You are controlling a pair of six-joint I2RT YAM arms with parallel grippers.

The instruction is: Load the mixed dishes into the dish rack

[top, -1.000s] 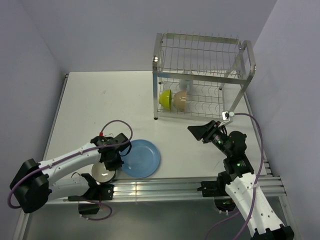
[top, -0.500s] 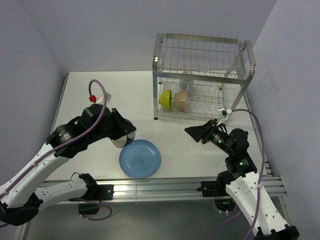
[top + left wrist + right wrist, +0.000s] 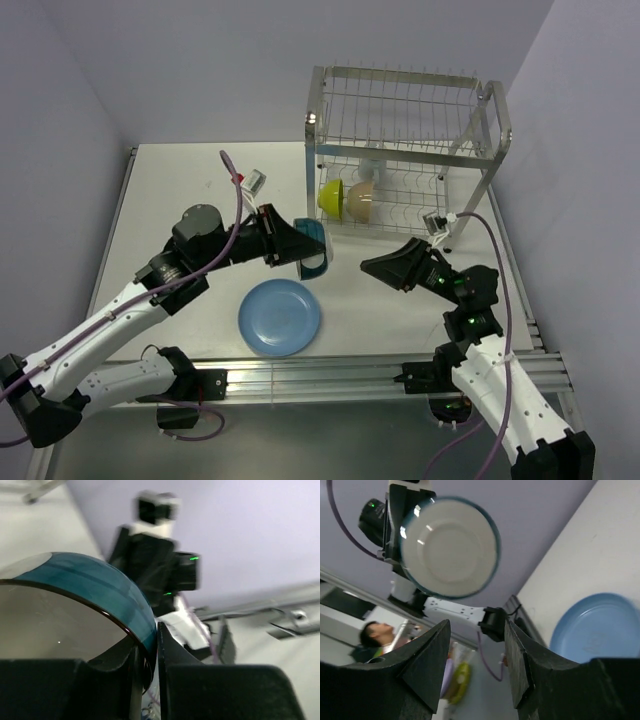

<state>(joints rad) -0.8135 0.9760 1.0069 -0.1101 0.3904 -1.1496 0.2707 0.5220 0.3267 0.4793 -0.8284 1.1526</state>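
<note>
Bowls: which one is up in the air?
The dark bowl with white inside, pinched by the left gripper. The lime-green bowl and cream bowl sit in the dish rack.

In left gripper (image 3: 303,247), dark bowl (image 3: 316,262): deep teal outside with faint lighter banding, plain glossy white inside, teal rim. Gripper itself black, fingers (image 3: 220,690) matte black. Behind it, left arm (image 3: 110,320) white with black joints, purple cable (image 3: 238,195). Also black: right gripper (image 3: 385,267), with a small green light (image 3: 191,557) on the arm behind it. Below left gripper, plate (image 3: 280,317) plain sky blue. Beyond both grippers, dish rack (image 3: 400,110) silver wire. Inside it, lime-green bowl (image 3: 331,196) and cream bowl (image 3: 361,201), both unpatterned. Under everything, white table (image 3: 180,190); walls (image 3: 200,60) pale lilac.
</note>
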